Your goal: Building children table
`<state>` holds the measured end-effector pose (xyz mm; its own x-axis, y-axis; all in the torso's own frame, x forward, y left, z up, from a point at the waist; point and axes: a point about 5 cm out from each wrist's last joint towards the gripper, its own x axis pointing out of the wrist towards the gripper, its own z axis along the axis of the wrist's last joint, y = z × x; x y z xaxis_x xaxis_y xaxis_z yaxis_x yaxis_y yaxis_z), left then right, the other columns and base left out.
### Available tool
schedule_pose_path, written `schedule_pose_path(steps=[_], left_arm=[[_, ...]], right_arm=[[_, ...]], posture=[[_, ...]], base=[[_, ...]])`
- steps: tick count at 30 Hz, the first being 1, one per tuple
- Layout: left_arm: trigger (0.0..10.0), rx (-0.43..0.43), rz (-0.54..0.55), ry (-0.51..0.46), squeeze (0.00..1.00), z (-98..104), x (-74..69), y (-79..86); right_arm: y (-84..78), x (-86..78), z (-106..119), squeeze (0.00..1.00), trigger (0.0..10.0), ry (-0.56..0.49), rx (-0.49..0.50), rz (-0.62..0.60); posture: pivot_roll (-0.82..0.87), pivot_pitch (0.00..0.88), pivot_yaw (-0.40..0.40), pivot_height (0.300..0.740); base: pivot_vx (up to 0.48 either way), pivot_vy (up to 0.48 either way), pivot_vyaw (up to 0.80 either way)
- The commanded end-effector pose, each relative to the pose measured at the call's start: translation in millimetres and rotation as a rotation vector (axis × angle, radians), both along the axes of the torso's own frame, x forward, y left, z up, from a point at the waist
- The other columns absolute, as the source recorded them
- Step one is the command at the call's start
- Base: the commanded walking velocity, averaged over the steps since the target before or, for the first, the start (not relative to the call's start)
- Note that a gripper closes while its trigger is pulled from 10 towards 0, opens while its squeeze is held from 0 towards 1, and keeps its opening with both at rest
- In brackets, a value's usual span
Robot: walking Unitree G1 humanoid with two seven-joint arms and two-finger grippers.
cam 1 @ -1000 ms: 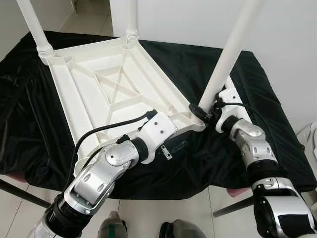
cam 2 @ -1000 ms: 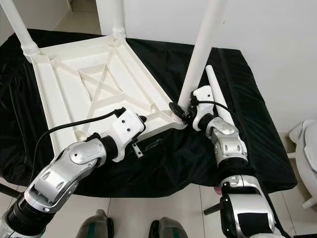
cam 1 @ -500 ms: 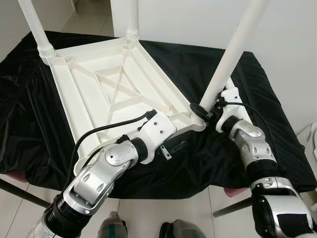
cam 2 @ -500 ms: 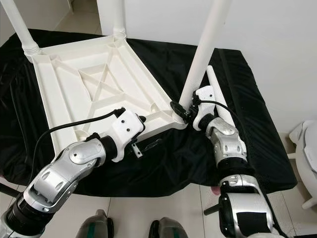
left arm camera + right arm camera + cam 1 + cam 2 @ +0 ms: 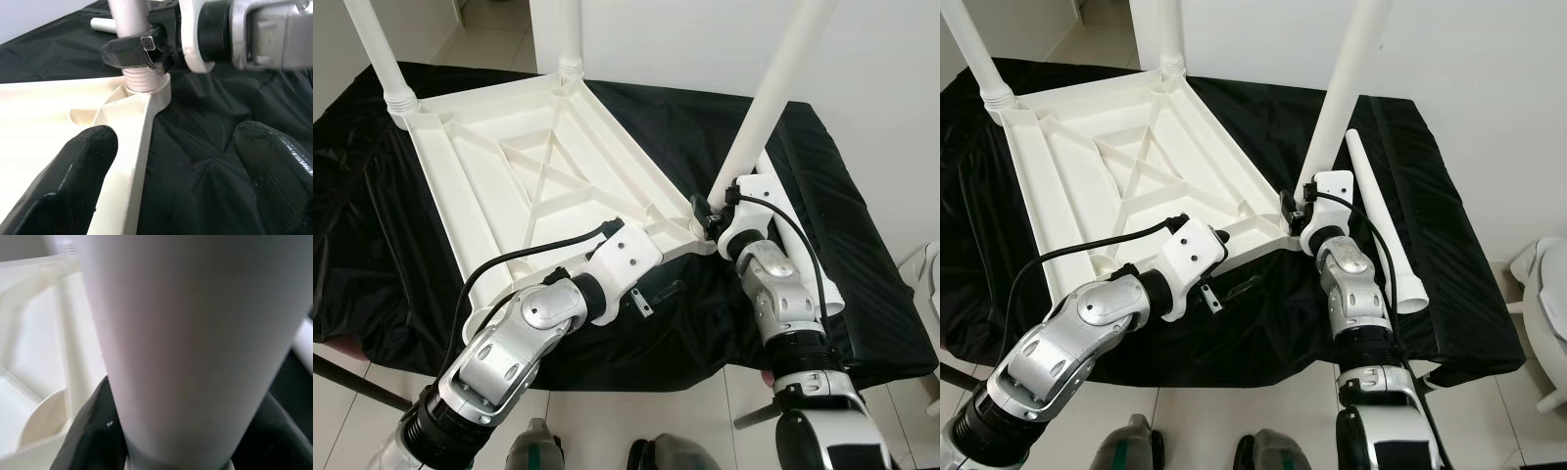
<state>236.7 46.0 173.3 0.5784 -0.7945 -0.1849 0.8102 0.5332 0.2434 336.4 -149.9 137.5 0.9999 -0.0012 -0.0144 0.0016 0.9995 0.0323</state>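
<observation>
Your right gripper (image 5: 142, 49) pinches the third leg (image 5: 773, 88) just above its threaded end, seated in the near corner socket (image 5: 146, 90) of the upturned tabletop (image 5: 509, 176). The leg's long axis rises steeply, leaning away to the right. Your left gripper (image 5: 171, 181), fingers spread, straddles the tabletop's edge just beside that corner; the loose fourth leg (image 5: 1381, 225) lies on the cloth nearer your right arm.

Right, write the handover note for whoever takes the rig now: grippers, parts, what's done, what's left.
Right gripper: shut on the third leg, low down at its threaded base in the near-right corner socket of the upturned tabletop.
Left gripper: open, one finger over the tabletop's near edge, the other over the black cloth.
Done: two far legs stand in their sockets; the third is in its socket, whether fully tight I cannot tell.
Left: the fourth leg lies loose on the cloth to the right; it goes in the remaining near corner.
</observation>
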Motion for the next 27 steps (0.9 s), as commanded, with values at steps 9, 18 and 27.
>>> schedule_pose_path(steps=[9, 18, 27], left_arm=[[10.0, 0.001, -0.041, 0.016, 0.00, -1, -4.6, -2.6], [10.0, 0.001, -0.042, 0.016, 0.00, -1, -3.9, -2.8], [10.0, 0.003, -0.041, 0.014, 0.00, -1, -3.0, -2.6]], right_arm=[[-8.0, -27.4, -8, 0.00, 10.0, 0.050, -0.025, -0.288], [-2.0, -30.8, -7, 1.00, 10.0, 0.060, -0.001, -0.284], [-3.3, -18.4, 5, 1.00, 10.0, -0.005, 0.084, -0.116]], posture=[[0.05, 0.014, -0.072, 0.740], [0.05, 0.007, -0.071, 0.740], [0.05, 0.014, -0.070, 0.740]], base=[[0.000, 0.000, 0.00], [0.000, 0.000, 0.00], [0.000, 0.000, 0.00]])
